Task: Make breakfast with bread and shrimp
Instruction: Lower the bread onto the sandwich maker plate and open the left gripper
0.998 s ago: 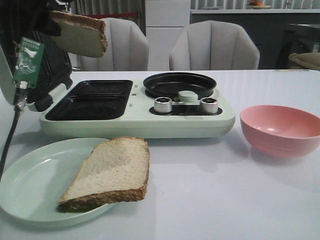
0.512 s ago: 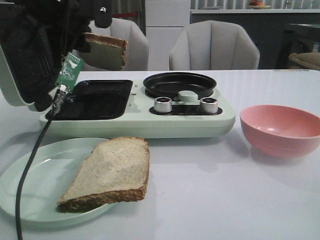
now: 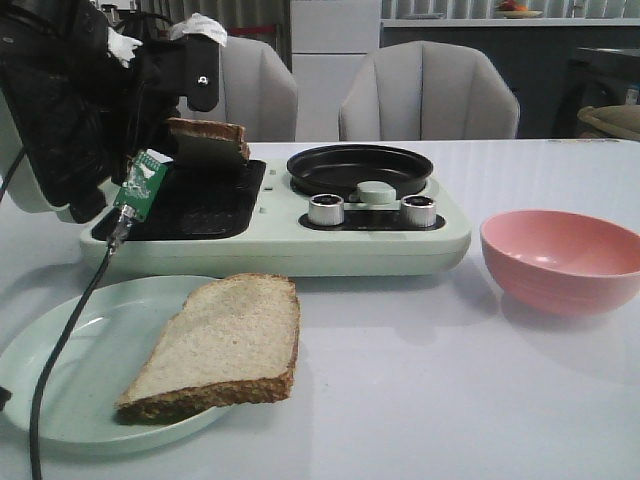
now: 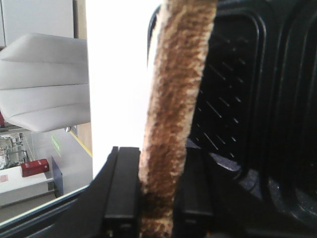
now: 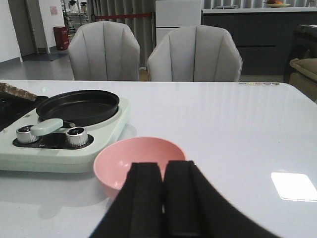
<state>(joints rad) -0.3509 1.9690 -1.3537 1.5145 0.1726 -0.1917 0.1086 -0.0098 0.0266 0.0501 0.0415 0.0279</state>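
My left gripper (image 3: 185, 135) is shut on one bread slice (image 3: 210, 141) and holds it low over the black grill tray (image 3: 195, 205) of the pale green breakfast maker (image 3: 300, 240). In the left wrist view the slice's brown crust (image 4: 173, 99) stands edge-on between the fingers (image 4: 121, 188). The second bread slice (image 3: 225, 345) lies on the pale green plate (image 3: 60, 370) at the front left. My right gripper (image 5: 164, 198) is shut and empty, near the pink bowl (image 5: 136, 163). No shrimp is in view.
The breakfast maker's lid (image 3: 50, 110) stands open at the left. A round black pan (image 3: 358, 168) and two silver knobs (image 3: 326, 209) sit on its right half. The pink bowl (image 3: 562, 258) stands at the right. A black cable (image 3: 70, 330) hangs over the plate. Two chairs stand behind the table.
My left gripper has moved right and down with the bread slice, from high beside the open lid to just above the grill tray. The rest has not moved.
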